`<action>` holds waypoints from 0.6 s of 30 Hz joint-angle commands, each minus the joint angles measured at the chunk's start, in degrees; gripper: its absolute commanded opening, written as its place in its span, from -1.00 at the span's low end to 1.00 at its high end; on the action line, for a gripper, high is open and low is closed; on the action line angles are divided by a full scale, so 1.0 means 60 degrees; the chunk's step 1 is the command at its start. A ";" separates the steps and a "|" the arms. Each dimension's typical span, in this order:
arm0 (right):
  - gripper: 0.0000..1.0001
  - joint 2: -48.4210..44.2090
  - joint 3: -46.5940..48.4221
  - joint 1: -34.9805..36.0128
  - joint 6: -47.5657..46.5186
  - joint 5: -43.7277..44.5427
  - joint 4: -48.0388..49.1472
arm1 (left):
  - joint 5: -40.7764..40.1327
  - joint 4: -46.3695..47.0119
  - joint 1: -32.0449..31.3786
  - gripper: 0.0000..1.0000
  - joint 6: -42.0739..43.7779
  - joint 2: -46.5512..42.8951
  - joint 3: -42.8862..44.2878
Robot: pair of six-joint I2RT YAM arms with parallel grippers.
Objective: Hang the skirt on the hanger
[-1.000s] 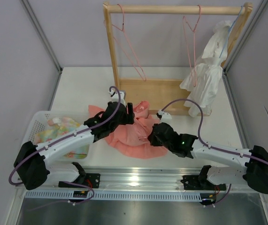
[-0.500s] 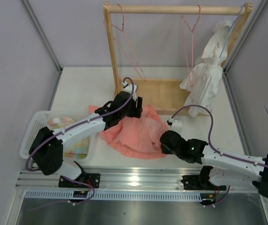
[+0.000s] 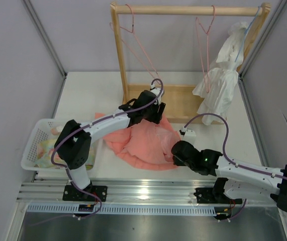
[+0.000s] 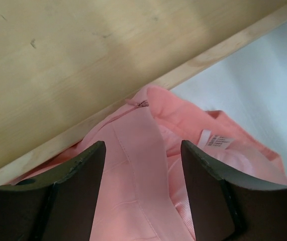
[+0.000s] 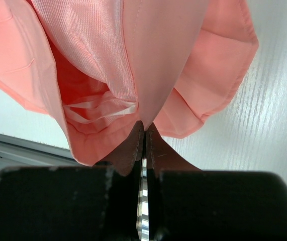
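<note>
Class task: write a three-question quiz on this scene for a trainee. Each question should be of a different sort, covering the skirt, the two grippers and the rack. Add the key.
1. True or false: the right gripper is shut on the salmon-pink pleated fabric skirt.
2. Which of these hangs at the right end of the tall wooden clothes rack? A) a crumpled white garment B) a blue towel C) a black jacket
3. Fill in: the left gripper has its fingers ____ over the skirt.
Key: 1 true; 2 A; 3 open.
</note>
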 commanded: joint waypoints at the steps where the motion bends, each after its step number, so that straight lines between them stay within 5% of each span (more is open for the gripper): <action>1: -1.00 -0.0167 0.0077 0.0053 0.0143 0.0390 0.0037 | -0.0207 -0.0562 -0.0088 0.34 0.0518 0.0357 0.0766; 11: -1.00 -0.0372 0.0136 0.0024 0.0129 0.0551 -0.0080 | -0.0778 -0.1251 -0.0366 0.29 0.0928 0.1251 0.1557; 14: -1.00 -0.0446 0.0194 -0.0063 0.0085 0.0566 -0.0124 | -0.1115 -0.1515 -0.0366 0.04 0.0972 0.1412 0.1749; 18: -1.00 -0.0650 0.0428 -0.0268 -0.0090 0.0683 -0.0373 | -0.1394 -0.1837 -0.0366 -0.62 0.1074 0.1530 0.1983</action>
